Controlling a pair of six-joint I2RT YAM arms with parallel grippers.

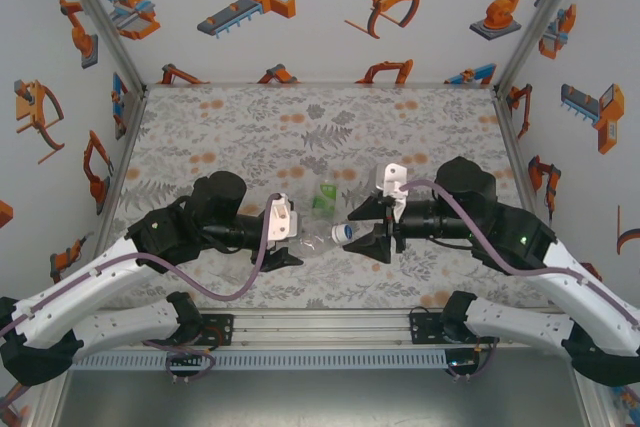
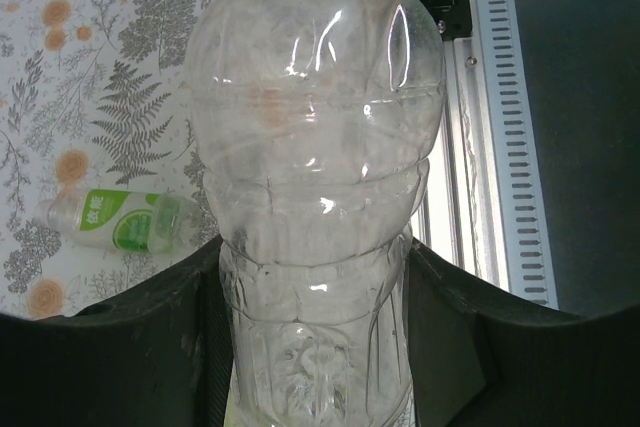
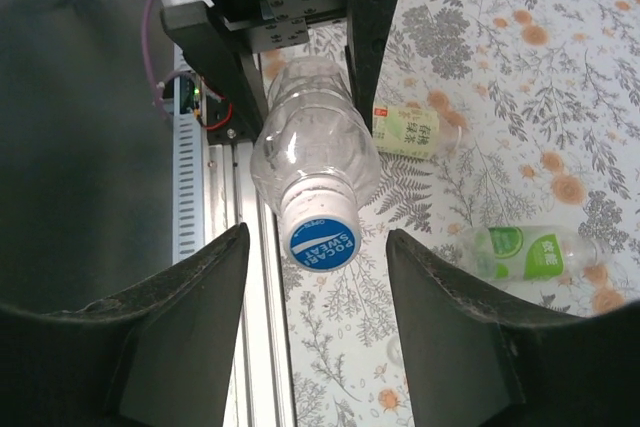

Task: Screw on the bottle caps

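My left gripper (image 2: 315, 347) is shut on the lower body of a nearly plain clear bottle (image 2: 315, 127) and holds it level above the middle of the table. A blue and white cap (image 3: 318, 240) sits on its neck and points at my right gripper (image 3: 316, 237). That gripper is open, one finger on each side of the cap with a gap on both sides (image 1: 365, 230). Two more bottles lie on the table: one with a yellow-green label (image 3: 408, 132) and one with a bright green label (image 3: 530, 252), also seen from the left wrist (image 2: 125, 222).
The floral tablecloth (image 1: 300, 127) covers the table between printed side walls. A slotted aluminium rail (image 1: 320, 332) runs along the near edge. A small pale round thing (image 3: 394, 350) lies on the cloth near my right finger; I cannot tell what it is.
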